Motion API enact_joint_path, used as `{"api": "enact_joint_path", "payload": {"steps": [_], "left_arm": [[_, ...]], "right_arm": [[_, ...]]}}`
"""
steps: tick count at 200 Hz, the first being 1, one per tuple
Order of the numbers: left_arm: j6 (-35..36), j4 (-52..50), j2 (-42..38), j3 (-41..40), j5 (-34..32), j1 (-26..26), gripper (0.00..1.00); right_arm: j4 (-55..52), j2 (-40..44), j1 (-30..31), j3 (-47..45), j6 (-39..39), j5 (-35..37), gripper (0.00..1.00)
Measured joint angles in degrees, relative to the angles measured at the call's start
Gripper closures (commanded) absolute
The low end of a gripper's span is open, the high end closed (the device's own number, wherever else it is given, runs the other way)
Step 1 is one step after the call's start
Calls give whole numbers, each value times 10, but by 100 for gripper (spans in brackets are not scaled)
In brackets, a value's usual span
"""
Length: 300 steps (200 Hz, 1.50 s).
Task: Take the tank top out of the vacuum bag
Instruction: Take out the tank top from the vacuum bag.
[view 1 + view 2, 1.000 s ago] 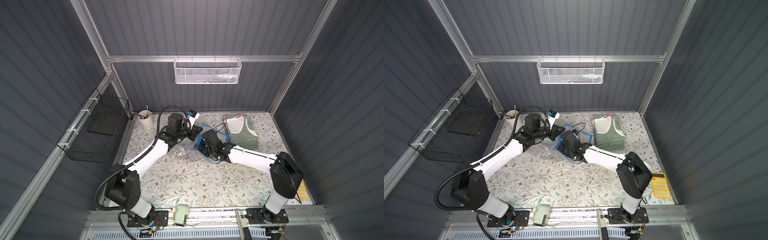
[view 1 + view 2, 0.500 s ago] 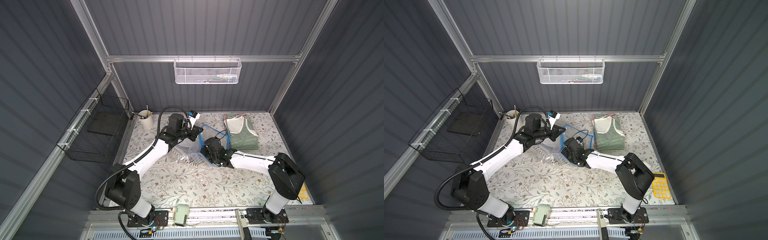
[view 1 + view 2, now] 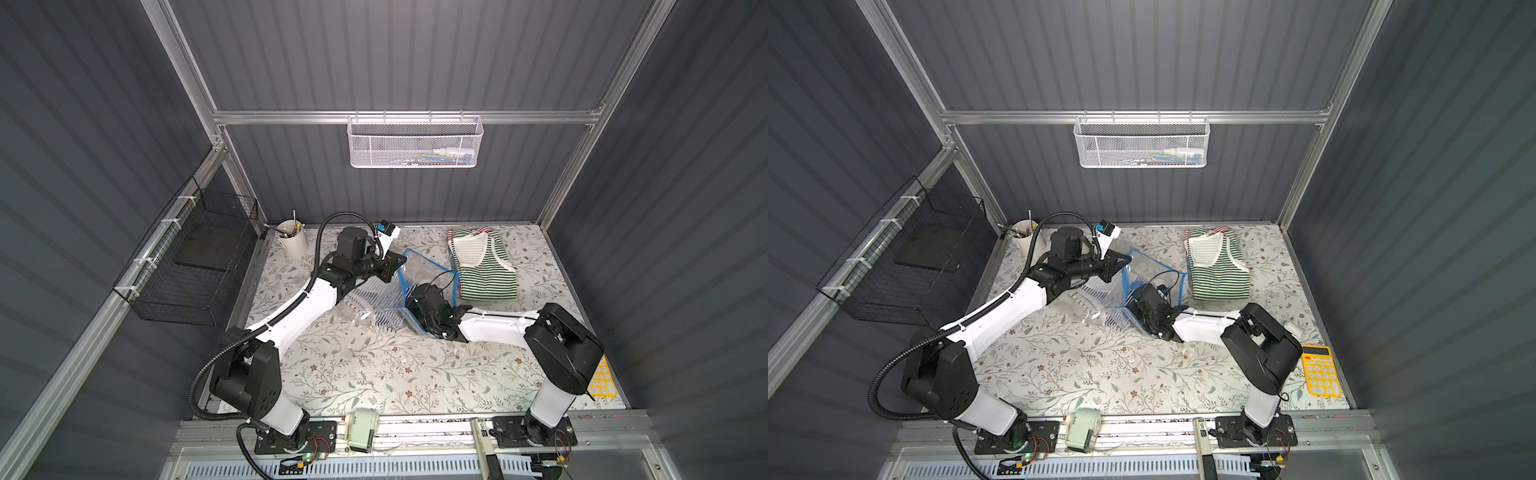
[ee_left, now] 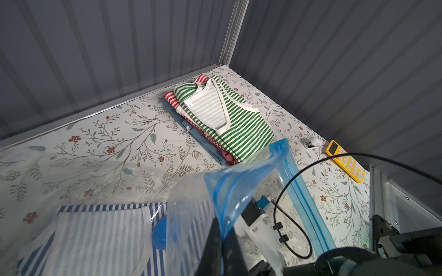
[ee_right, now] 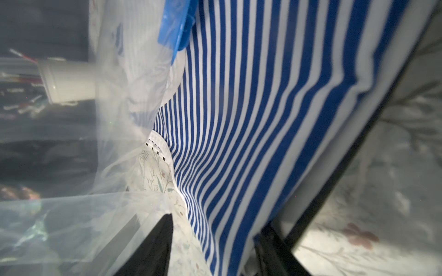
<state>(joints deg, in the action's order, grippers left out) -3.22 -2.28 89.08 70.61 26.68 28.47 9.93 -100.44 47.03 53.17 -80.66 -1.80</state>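
The vacuum bag [image 3: 419,270], clear with a blue zip strip, lies mid-table in both top views, its mouth held up. My left gripper [image 4: 218,221] is shut on the bag's blue zip edge [image 4: 239,181] and lifts it; the same gripper [image 3: 400,264] shows from above. A blue-and-white striped tank top [image 4: 95,239] lies inside the bag beside the round blue valve cap [image 4: 160,235]. My right gripper [image 5: 215,229] reaches into the bag mouth [image 3: 1129,305], open, with the tank top's [image 5: 263,119] edge between its fingers.
A folded stack of striped tops [image 3: 484,266], green-striped on top, lies at the back right. A white cup [image 3: 293,243] stands back left by a black wire basket [image 3: 195,266]. A white mesh basket [image 3: 415,141] hangs on the back wall. A yellow calculator [image 3: 1320,370] lies front right.
My right gripper has gone from shut to open and shifted lower into the bag mouth, onto the striped tank top. The left gripper has kept its hold on the zip edge.
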Motion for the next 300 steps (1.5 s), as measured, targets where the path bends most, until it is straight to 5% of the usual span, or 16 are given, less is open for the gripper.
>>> {"api": "enact_joint_path", "payload": {"steps": [26,51,83,108,159,300], "left_arm": [[0,0,0,0,0,0,100],[0,0,0,0,1,0,100],[0,0,0,0,2,0,100],[0,0,0,0,2,0,100],[-3,0,0,0,-16,0,100],[-20,0,-2,0,-87,-12,100]], "right_arm": [[19,-16,-3,0,-8,-5,45],[25,-46,-7,10,-15,-12,63],[24,-63,-13,33,-12,-20,68],[30,-72,-19,50,-3,-26,100],[9,-80,-25,75,14,-29,100],[-216,84,10,197,132,100,100]]}}
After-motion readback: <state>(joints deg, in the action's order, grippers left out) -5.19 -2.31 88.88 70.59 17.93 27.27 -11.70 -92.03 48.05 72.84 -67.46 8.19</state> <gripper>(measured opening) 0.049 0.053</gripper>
